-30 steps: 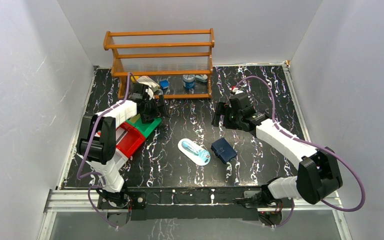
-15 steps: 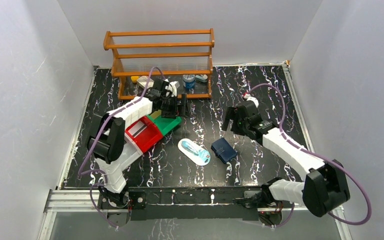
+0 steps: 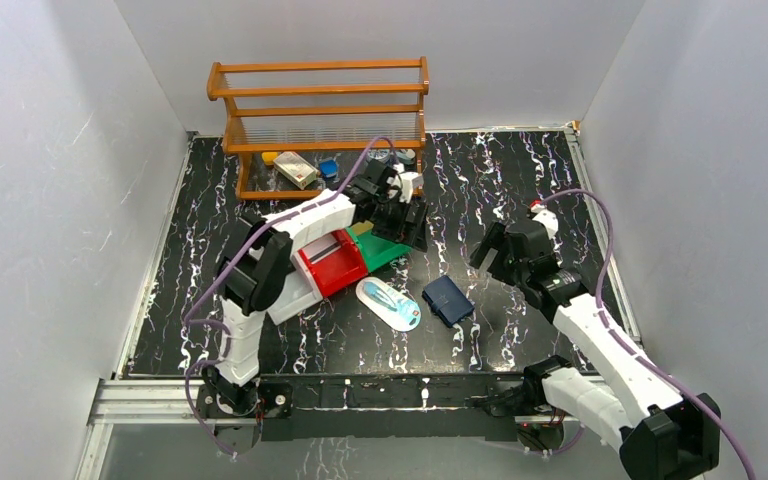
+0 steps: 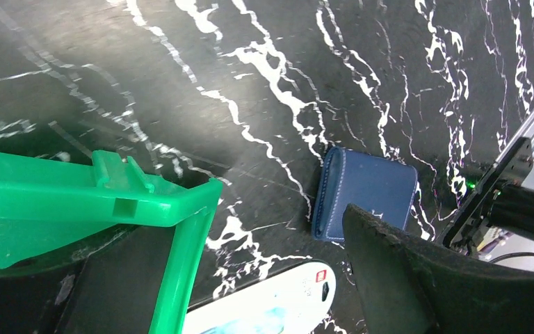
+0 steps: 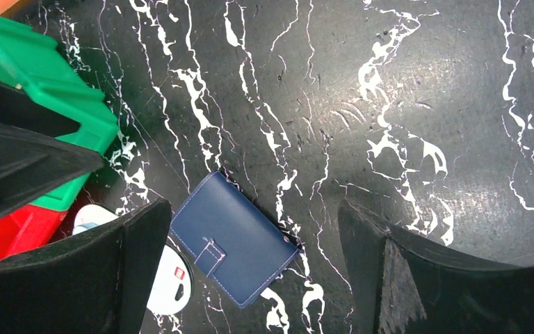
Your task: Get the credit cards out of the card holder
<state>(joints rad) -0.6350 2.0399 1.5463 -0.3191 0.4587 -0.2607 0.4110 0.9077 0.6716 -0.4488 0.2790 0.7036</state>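
Now: my left arm has swung in towards the middle of the frame, my right arm away to the right. My left pincer (image 3: 410, 222) has come away from the wooden rack (image 3: 320, 110) at upper left to mid-frame. The green bin (image 3: 380, 250) and red bin (image 3: 328, 266) have slid rightward with it. Its jaws stand wide and clamp nothing. One finger looks to sit inside the green bin, but I cannot be sure. My right pincer (image 3: 488, 255) has moved to the right, fully spread and empty.

The card holder (image 5: 233, 238) lies flat on the black marbled table (image 3: 550, 170), lower centre of the overhead view, just beside the white oval packet (image 3: 388, 303). It is folded shut with the strap fastened. The right wrist view frames it between my fingers, nearer the left one. No cards are out; I judge this the shifting of the bins to the right, with extraction not begun.

Containers:
- Green bin: interior green, contents not tellable.
- Red bin: holds something pale, unidentified.
- Rack: bottom shelf carries a few small items.
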